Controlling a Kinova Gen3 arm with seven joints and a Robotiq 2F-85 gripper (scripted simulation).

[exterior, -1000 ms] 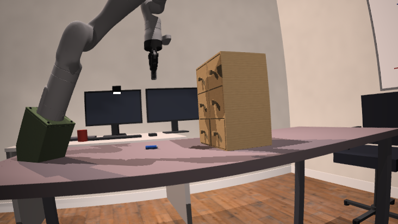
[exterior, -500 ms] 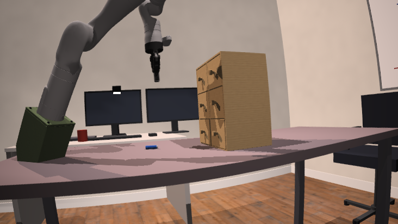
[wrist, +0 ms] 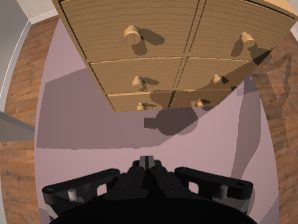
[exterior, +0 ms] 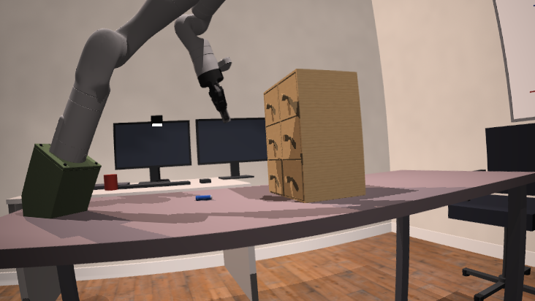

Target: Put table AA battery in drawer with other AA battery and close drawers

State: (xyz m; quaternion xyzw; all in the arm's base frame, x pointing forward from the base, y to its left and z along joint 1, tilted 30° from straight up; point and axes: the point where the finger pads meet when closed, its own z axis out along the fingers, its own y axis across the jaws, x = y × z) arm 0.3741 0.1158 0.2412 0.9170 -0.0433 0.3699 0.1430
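Observation:
A small wooden chest (exterior: 312, 134) stands on the table with several drawers in two columns, each with a knob; all look pushed in. It fills the top of the wrist view (wrist: 173, 50). A blue AA battery (exterior: 203, 197) lies on the table to the left of the chest; the wrist view does not show it. My gripper (exterior: 225, 117) is shut and empty. It hangs in the air, tilted toward the chest's front, about level with the top row of drawers and apart from them. Its fingertips show in the wrist view (wrist: 147, 161).
The arm's green base (exterior: 58, 183) sits at the table's left. Behind are two monitors (exterior: 191, 144), a keyboard and a red cup (exterior: 110, 182) on a second desk. A black chair (exterior: 498, 209) stands at the right.

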